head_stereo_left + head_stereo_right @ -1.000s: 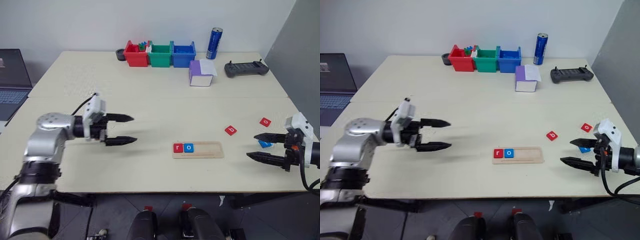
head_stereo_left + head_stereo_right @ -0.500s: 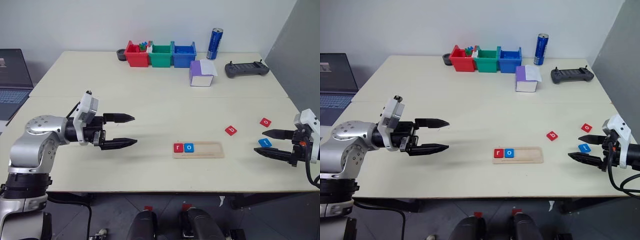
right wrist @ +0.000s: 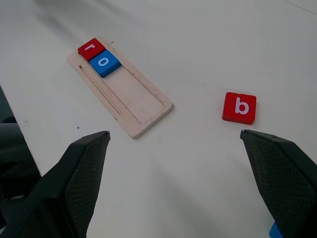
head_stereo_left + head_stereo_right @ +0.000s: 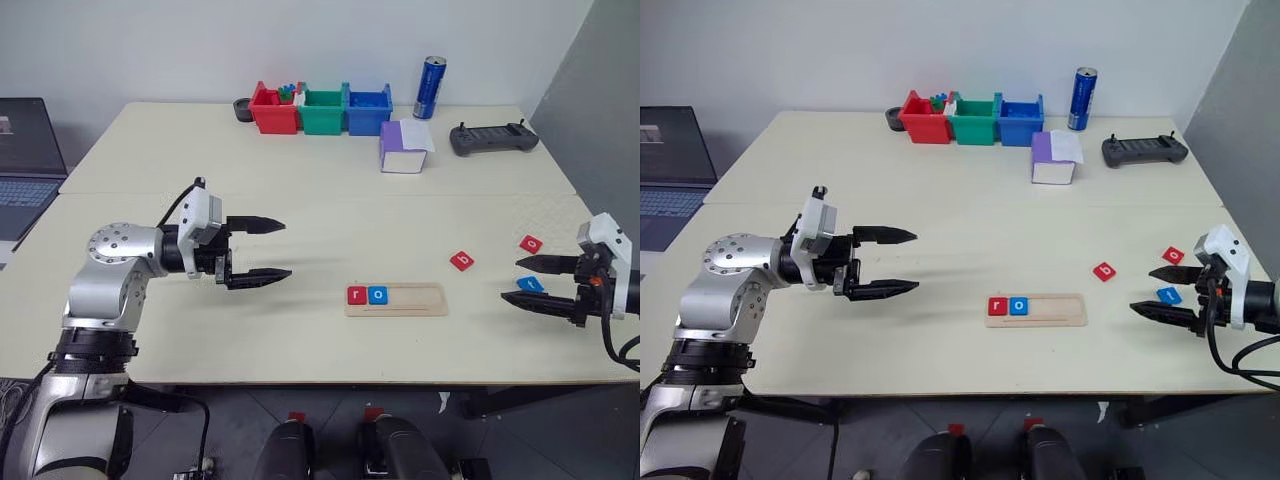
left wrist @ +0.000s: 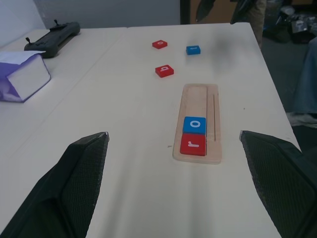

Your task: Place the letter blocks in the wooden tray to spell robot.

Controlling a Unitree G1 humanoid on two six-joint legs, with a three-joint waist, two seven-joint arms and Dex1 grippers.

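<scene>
wooden tray: lower centre of the head view, on the table
red r block: at the tray's left end
blue o block: touching the r, second slot
red b block: right of centre, loose on the table
red o block: far right
blue block: far right, between the right gripper's fingers but ungrasped
left gripper: left of centre, spread wide, empty
right gripper: right edge, spread wide, empty

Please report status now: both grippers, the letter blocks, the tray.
Left gripper open, empty. Right gripper open, empty, near blue block. Tray holds r, o. Red b and red o loose. Nothing in the way.
</scene>
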